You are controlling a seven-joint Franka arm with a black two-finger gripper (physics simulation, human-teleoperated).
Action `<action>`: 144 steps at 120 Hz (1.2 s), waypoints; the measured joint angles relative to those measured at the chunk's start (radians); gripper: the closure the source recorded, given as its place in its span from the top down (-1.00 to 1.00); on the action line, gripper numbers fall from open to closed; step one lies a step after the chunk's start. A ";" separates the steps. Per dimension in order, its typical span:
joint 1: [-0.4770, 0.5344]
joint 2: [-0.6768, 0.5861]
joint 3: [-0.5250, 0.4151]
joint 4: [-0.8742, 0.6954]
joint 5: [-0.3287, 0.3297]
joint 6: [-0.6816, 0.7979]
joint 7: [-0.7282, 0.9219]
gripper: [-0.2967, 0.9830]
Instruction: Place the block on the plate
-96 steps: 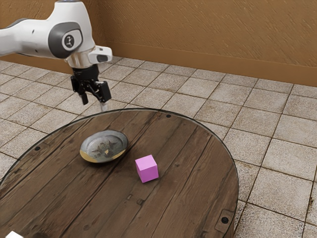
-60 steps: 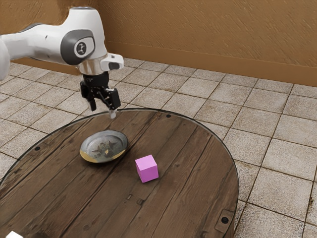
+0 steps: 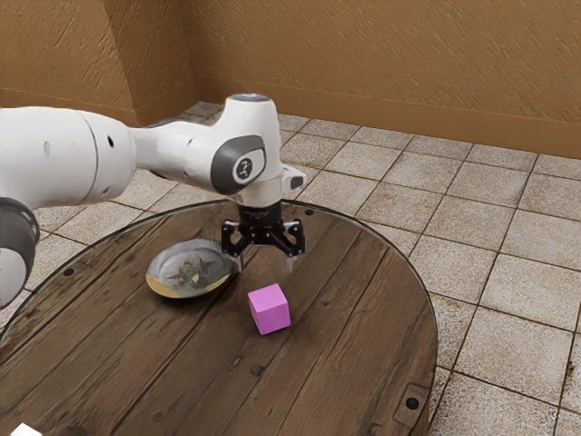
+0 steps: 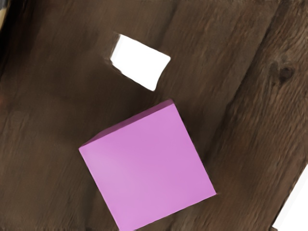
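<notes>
Block [image 3: 270, 309] on the table [image 3: 363, 336], in from its round edge, near the plate [image 3: 189, 271].
The gripper [image 3: 265, 264] is spread wide above it; the block looks light and hard, so pinch two flat sides, halfway down.

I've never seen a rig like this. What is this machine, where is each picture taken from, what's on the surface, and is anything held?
The machine is a white jointed robot arm ending in a black two-finger gripper. The exterior view comes from a camera at the arm's side; the wrist view comes from one on the arm's hand, here looking at the block. On the round brown wooden table lie a grey patterned round plate and, beside it, a pink cube-shaped block. Nothing is held: the gripper hovers near the block with its fingers apart. The block is not on the plate.
</notes>
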 joint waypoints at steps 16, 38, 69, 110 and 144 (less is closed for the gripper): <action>-0.007 -0.024 0.000 -0.072 0.015 0.076 -0.215 0.53; -0.016 -0.031 -0.015 -0.157 0.112 0.226 -0.466 0.54; 0.030 -0.010 -0.095 -0.214 0.170 0.346 -0.702 0.54; 0.064 0.018 -0.151 -0.248 0.212 0.390 -0.837 0.37; 0.096 0.037 -0.166 -0.248 0.216 0.415 -0.880 0.28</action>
